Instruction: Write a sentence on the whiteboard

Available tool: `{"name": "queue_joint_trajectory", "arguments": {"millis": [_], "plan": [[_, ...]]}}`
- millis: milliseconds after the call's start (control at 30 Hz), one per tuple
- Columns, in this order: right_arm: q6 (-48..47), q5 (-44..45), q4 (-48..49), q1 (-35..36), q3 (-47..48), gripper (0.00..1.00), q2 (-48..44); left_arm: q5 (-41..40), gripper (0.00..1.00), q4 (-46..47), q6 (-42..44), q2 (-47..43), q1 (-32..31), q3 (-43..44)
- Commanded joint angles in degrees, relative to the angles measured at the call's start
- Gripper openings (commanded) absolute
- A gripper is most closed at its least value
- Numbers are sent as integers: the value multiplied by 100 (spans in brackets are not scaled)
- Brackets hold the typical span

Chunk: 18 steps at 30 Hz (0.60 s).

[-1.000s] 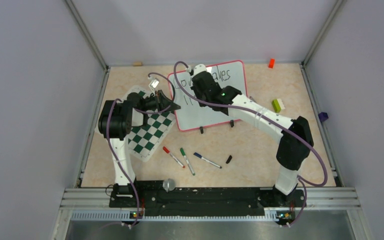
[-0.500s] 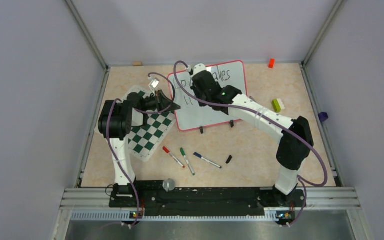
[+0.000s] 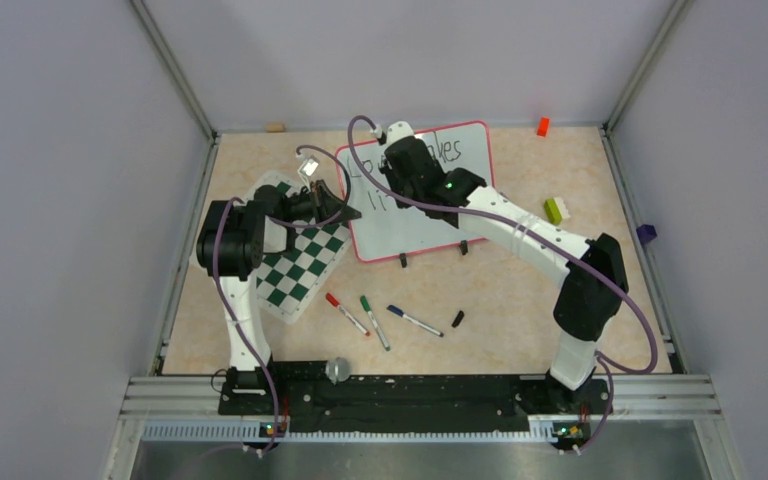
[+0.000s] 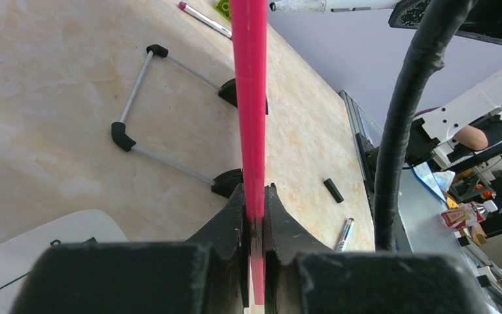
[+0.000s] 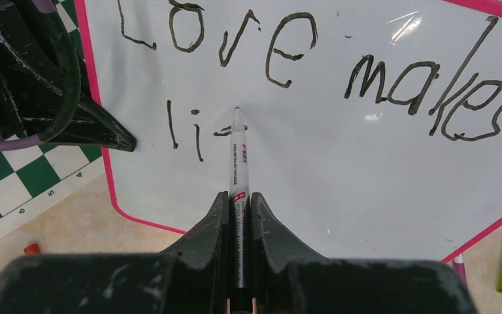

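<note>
The right fingers (image 5: 214, 226) are drawn in narrow, matte black, pinching the marker (image 5: 237, 176) with no gap showing on either side of its barrel. The marker is a slim pale tube with red print along it. Its dark tip touches the whiteboard (image 5: 340, 176) at the end of a short horizontal stroke. That stroke belongs to the sentence (image 5: 287, 55), thick black hand-drawn letters. "Love makes" runs across the upper line, and below it stand only an "l", an "i" and the small dash at the tip. The board face is glossy white and catches glints of light.

The left fingers (image 4: 230, 226) are also nearly together, clamped on the board's red frame (image 4: 250, 98). From the left wrist the frame shows edge-on as a straight smooth strip rising out of the grip. Beside it a thin grey wire brace (image 4: 121, 136) with black corner caps lies against the desk (image 4: 52, 78), joined to two black feet (image 4: 227, 184).

From above, the whiteboard stands at the far middle of the mottled beige desk. Its left edge is just beside the green-and-white checkered mat (image 3: 295, 270). Nearer the arm bases lie three thin pens close together, a red pen (image 3: 346, 313), a green pen (image 3: 374, 322) and a blue pen (image 3: 415, 320). A small black cap (image 3: 457, 319) lies just to their right. A green block (image 3: 556, 209) sits to the board's right, and an orange block (image 3: 542, 126) lies by the far wall.
</note>
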Motion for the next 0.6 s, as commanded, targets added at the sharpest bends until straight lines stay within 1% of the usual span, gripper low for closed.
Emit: {"name": "queue_joint_trajectory", "arguments": {"millis": [0, 567], "plan": [[-18, 46, 85, -44, 265, 0, -238, 218, 0, 631, 410, -192, -16, 13], [-69, 91, 163, -60, 359, 0, 63, 218, 0, 630, 428, -207, -17, -4]]}}
